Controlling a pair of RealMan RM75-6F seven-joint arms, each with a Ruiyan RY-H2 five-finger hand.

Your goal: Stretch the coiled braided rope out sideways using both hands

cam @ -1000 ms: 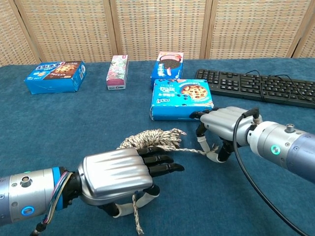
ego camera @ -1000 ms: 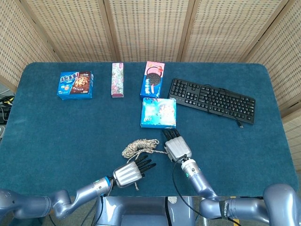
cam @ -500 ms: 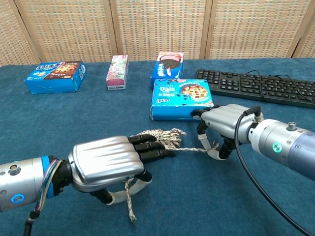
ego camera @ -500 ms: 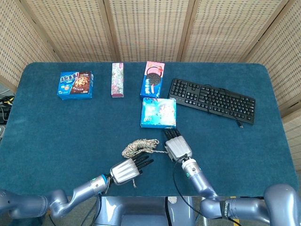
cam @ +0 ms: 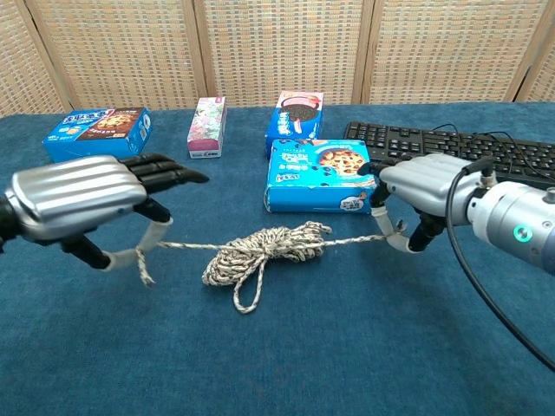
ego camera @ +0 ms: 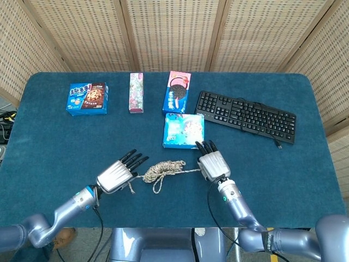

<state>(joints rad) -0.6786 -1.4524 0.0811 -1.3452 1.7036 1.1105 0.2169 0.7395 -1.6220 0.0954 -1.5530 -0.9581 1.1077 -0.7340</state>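
The braided rope [ego camera: 162,170] [cam: 263,248] lies partly coiled on the blue table, with a strand running out to each side. My left hand [ego camera: 116,176] [cam: 82,197] pinches the rope's left end, a short tail hanging below it. My right hand [ego camera: 213,165] [cam: 422,193] pinches the right end near the cookie box. The coil sits between the two hands, and one loop droops toward the front edge.
A light-blue cookie box [ego camera: 184,131] [cam: 319,176] lies just behind the right hand. Behind it stand an Oreo box [ego camera: 177,91], a pink box [ego camera: 136,92] and a blue snack box [ego camera: 87,98]. A black keyboard [ego camera: 245,115] is at the right.
My left hand has swung out to the left with its rope end, and my right hand has shifted slightly right. The coil has loosened and the strands on both sides have lengthened.
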